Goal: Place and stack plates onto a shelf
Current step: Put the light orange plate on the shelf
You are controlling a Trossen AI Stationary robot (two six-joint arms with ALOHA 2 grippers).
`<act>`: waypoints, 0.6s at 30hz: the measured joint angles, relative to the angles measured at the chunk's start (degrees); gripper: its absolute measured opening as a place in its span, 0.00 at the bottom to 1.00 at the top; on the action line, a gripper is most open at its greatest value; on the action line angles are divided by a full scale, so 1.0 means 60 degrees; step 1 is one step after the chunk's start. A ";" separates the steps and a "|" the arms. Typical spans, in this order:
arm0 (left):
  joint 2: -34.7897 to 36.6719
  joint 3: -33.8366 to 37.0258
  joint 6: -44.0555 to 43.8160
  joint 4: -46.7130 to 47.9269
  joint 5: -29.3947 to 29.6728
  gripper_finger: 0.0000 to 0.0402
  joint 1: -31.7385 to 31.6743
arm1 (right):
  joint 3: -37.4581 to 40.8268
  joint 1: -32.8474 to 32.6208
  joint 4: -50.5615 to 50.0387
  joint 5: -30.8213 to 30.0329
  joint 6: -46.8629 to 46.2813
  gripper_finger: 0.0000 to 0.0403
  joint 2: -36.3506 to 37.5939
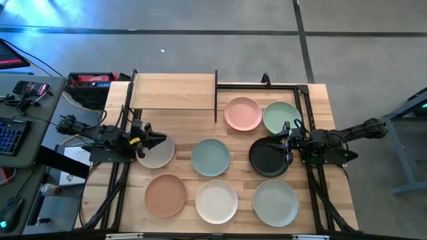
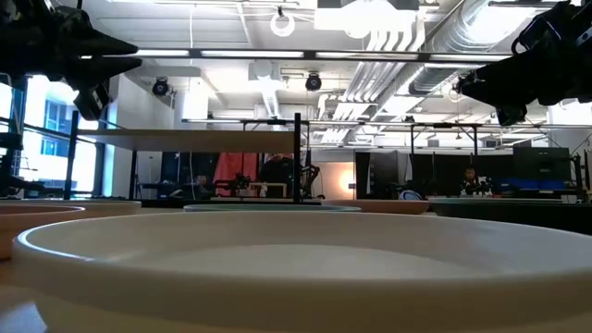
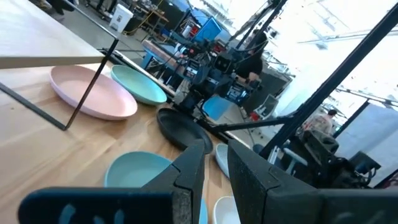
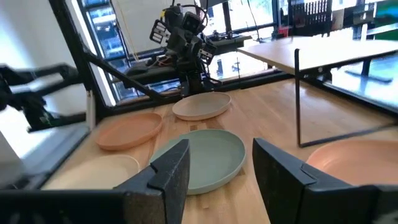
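Observation:
Eight plates lie flat on the tabletop in the high view: pink (image 1: 243,113), green (image 1: 281,118), black (image 1: 270,157), pale blue-green (image 1: 211,157), grey-beige (image 1: 155,152), terracotta (image 1: 165,195), cream (image 1: 217,201), pale grey-green (image 1: 275,203). The light-wood shelf (image 1: 173,92) stands on thin black legs at the far edge and carries nothing. My left gripper (image 1: 160,139) hovers open over the grey-beige plate. My right gripper (image 1: 287,137) hovers open over the black plate's far rim, near the green plate. In the low view both grippers (image 2: 120,54) (image 2: 462,85) hang well above the plates.
Black metal frame rails (image 1: 307,100) run along the table's left and right sides and behind the shelf. A desk with a keyboard and devices (image 1: 20,113) sits left of the table. Bare wood (image 1: 187,127) lies between the shelf and the plates.

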State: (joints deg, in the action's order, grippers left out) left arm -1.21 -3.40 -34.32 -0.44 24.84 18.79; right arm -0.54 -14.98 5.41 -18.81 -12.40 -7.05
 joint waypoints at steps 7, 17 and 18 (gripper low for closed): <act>-0.0003 0.0000 -0.0037 -0.0259 0.0015 0.15 0.0000 | 0.0000 0.0000 0.0070 -0.0100 -0.2239 0.39 -0.0004; 0.0000 0.0000 -0.1503 -0.1163 0.0315 0.15 0.0004 | 0.0000 0.0000 0.0070 -0.0151 -0.2112 0.39 -0.0001; 0.0000 0.0000 -0.1451 -0.1174 0.0334 0.15 0.0004 | 0.0000 0.0000 0.0070 -0.0186 -0.2202 0.39 -0.0004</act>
State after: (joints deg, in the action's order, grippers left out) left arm -1.21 -3.40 -43.02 -7.48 26.84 18.81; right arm -0.54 -14.98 5.83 -19.92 -25.61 -7.07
